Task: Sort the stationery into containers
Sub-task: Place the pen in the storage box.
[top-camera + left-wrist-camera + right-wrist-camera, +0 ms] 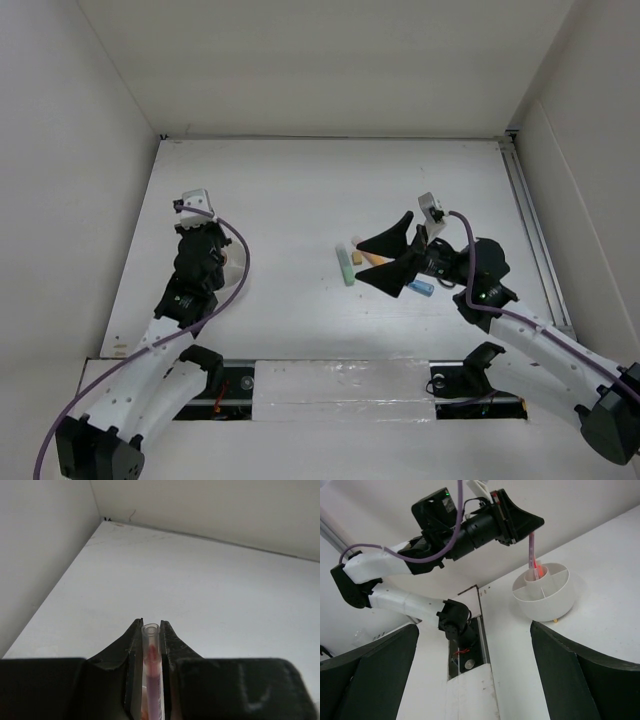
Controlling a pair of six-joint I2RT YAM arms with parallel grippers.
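- Left wrist view: the left gripper [151,630] is closed to a narrow slit on a thin clear pen [151,647] with a pink-red core. The pen's open round end stands just past the fingertips.
- Right wrist view: that pen hangs upright from the left gripper, and its lower end sits inside the central cup [540,573] of the round white tub [546,597].
- The wedge compartments around the cup that face this camera show nothing inside; the far ones are hidden by the walls.
- A tiny yellow-orange piece [555,621] shows on the table [300,180] at the tub's lower edge, touching it or just beside it; which cannot be told.
- Top external view: the tub is at the left of the table, mostly hidden under the left gripper.
- The right gripper [362,260] is spread wide right of the table's middle and grips nothing.
- An orange marker [376,259] lies on the table far below its two fingers. The pads do not touch the marker.
- A green marker [347,266] shows in this view just beyond the fingertips, and a blue marker [421,288] shows beside the nearer finger.
- All three markers rest on the table, well apart from the tub.
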